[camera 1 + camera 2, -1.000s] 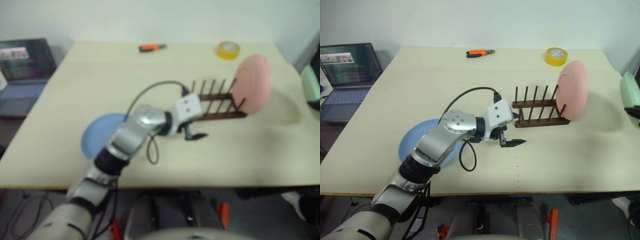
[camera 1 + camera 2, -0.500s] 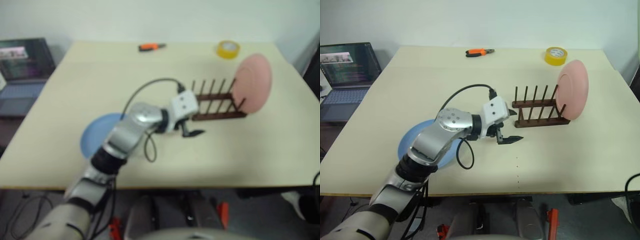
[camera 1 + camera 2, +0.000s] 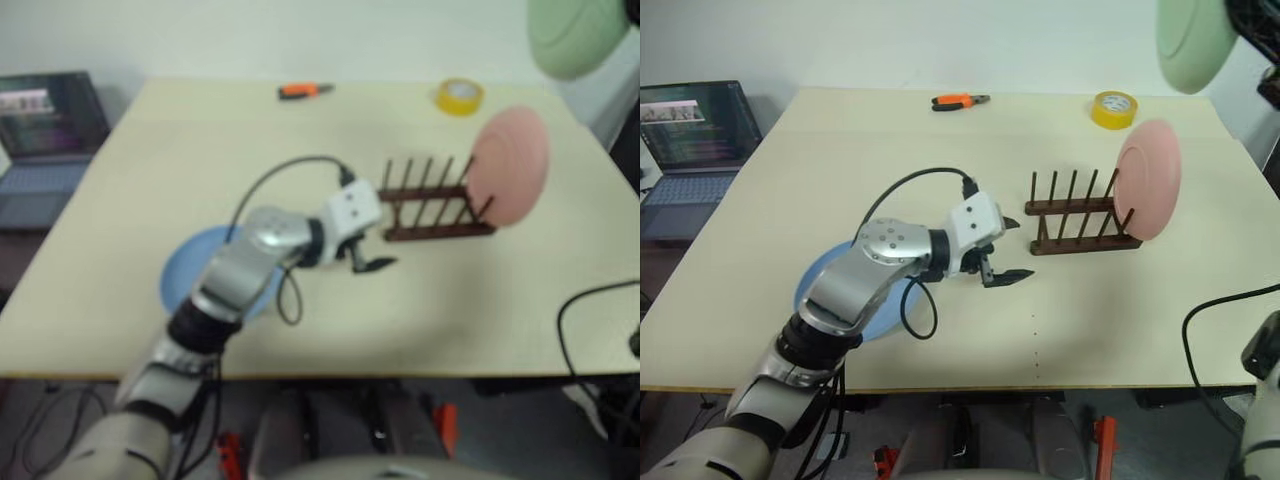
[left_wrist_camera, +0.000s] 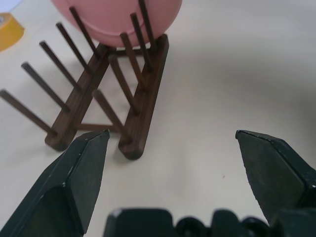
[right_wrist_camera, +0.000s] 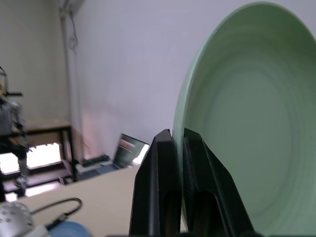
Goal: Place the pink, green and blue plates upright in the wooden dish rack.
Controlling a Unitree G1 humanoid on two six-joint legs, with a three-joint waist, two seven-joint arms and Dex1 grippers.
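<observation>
Right eye view has the green plate (image 3: 1193, 42) at the upper right of the frame, high over the surface (image 3: 840, 180). The right gripper (image 5: 174, 143) has its two black fingers (image 5: 159, 168) closed tight on the plate's rim, so the plate hangs on its edge. That is likely so it can slide down between the pegs standing up.

At the middle right sits the wooden dish rack (image 3: 1072, 215). It is dark brown, with two long rails and thin round pegs sticking up. The pink plate (image 3: 1149, 180) stands upright at the rack's right end, leaning on the pegs. The other slots to its left look free for the next plates.

At the lower left, the blue plate (image 3: 832, 297) lies flat on the surface, partly under the left arm. The left gripper (image 3: 1000, 250) floats just left of the rack with its fingers wide open, holding nothing. It looks ready to steady the rack, I think.

All three plates are round, smooth and not shiny. The surface is pale and plain.
</observation>
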